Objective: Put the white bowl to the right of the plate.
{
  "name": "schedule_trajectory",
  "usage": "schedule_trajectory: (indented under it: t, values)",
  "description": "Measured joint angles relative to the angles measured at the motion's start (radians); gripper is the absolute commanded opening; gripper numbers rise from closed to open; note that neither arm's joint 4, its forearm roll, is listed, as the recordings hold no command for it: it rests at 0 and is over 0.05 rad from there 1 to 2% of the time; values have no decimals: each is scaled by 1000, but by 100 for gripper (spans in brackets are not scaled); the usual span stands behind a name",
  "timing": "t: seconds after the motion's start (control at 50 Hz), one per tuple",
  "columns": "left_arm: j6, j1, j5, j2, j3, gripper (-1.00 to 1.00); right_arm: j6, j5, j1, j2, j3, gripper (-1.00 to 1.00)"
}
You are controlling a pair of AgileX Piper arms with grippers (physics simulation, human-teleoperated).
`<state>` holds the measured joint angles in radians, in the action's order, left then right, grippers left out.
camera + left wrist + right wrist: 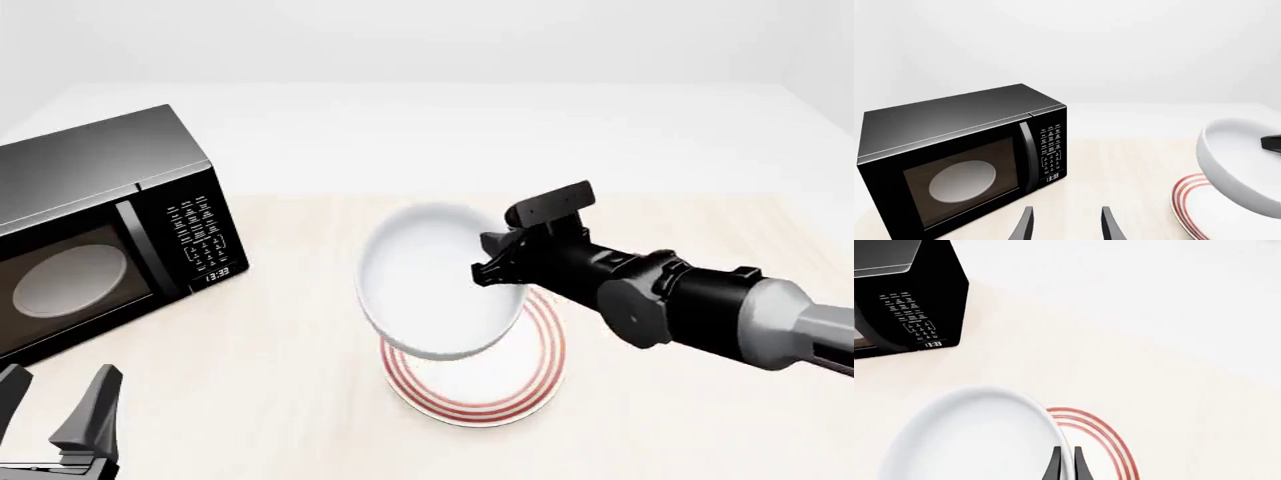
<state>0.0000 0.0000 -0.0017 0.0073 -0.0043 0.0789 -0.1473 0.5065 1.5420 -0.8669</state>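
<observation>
My right gripper (489, 262) clamps the white bowl (434, 280) by its rim, tilted above the plate (534, 375). My left gripper (1066, 225) hangs parted, empty, near the microwave (100, 230).

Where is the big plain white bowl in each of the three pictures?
Left wrist view: the plain glossy white bowl is at the right edge, lifted and tilted over the red-ringed plate.
Front view: the bowl is in the middle, held by the right gripper above the plate.
Right wrist view: the bowl fills the lower left.
Shared landmark: the black microwave.
</observation>
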Motion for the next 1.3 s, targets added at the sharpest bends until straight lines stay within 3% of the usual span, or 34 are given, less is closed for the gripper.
schedule_trajectory:
  t: [0.46,1.04,1.3]
  values:
    - [0,0,0,0,0,100,-6,-44,-278,-158,189,-100]
    - [0,0,0,0,0,100,18,-90,-522,-283,370,-100]
    - [0,0,0,0,0,100,30,-170,-631,-241,438,-100]
